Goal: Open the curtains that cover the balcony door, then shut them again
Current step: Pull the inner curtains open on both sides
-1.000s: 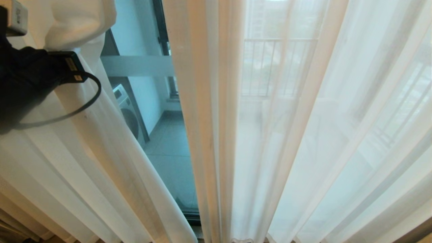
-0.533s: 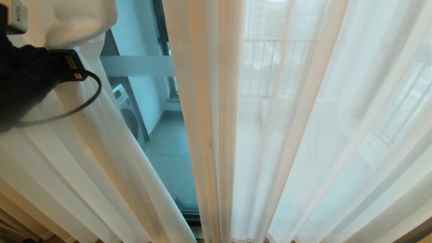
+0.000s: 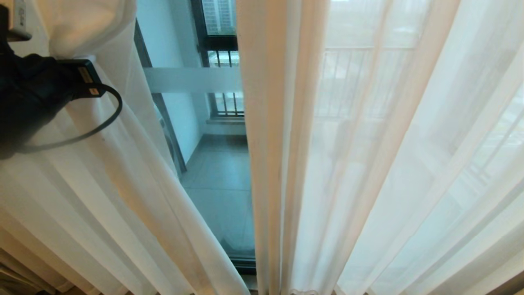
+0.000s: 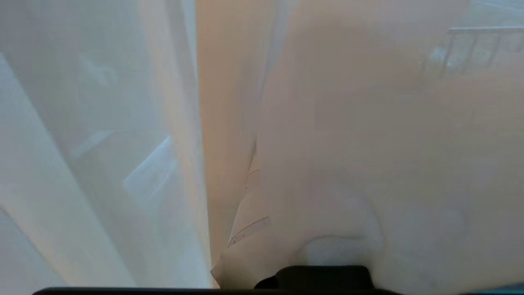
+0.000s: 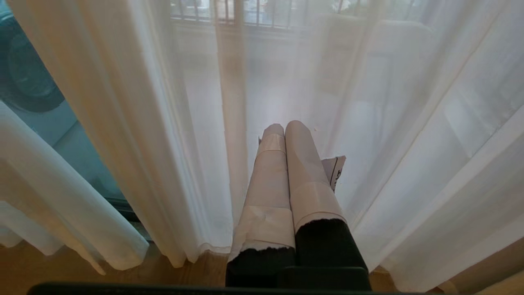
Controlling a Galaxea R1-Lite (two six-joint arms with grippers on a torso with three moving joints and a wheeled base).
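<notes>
Two curtains (image 3: 368, 164) now part wider than a second ago, baring more of the balcony door (image 3: 192, 80) and the barred window beyond. The left end effector (image 3: 88, 49), fingers clamped on bunched fabric, holds the left panel aside; the gap lies just to its right. The right end effector (image 5: 284, 139), closed and empty, hangs low before the right panel. Opening looks partly done.

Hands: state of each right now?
Left hand: shut on curtain, fabric bunched over it.
Right hand: shut, empty, low before the curtain.
</notes>
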